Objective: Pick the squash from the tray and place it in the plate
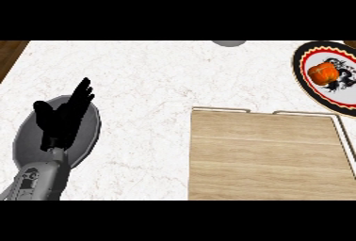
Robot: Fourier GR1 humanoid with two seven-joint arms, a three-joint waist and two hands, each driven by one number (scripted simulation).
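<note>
One small orange squash (323, 74) already sat in the plate (306, 84), likely firm, smooth and best cupped around its sides, while the left robot hand (64, 115) rested open.

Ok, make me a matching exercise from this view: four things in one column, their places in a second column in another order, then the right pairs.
Things:
1. squash
2. wooden tray
3. grey plate
4. left hand

Places:
A. lower right of the counter, nothing on it
B. open, fingers straight, over the grey plate
C. on the patterned plate at the right edge
D. left side of the counter, under the hand

Pairs: 1-C, 2-A, 3-D, 4-B
</note>
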